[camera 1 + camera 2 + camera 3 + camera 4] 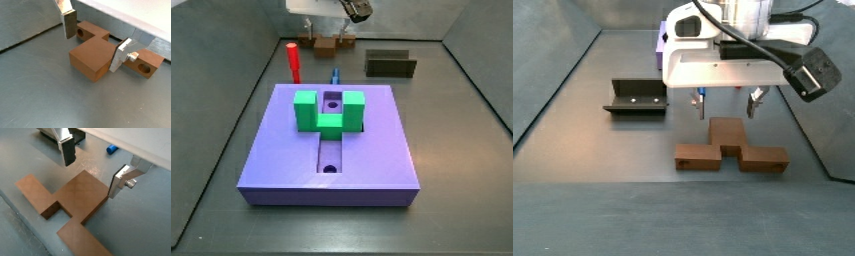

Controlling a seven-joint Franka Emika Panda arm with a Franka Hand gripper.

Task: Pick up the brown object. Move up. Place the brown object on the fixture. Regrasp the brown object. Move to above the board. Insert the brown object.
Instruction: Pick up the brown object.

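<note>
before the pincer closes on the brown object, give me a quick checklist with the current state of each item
1. Pincer open: ok, the plates stand apart.
2. Fingers straddle the brown object: ok in both wrist views, one each side of its middle block.
3. Pads touching it: no.
4. Brown object flat on the floor: ok in a side view.
5. Fixture free to receive: ok, nothing on it.
6. Board groove free: no; a green block sits astride it.

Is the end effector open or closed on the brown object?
Open. The end effector straddles the brown object; both fingers stand apart from it in both wrist views.
</note>
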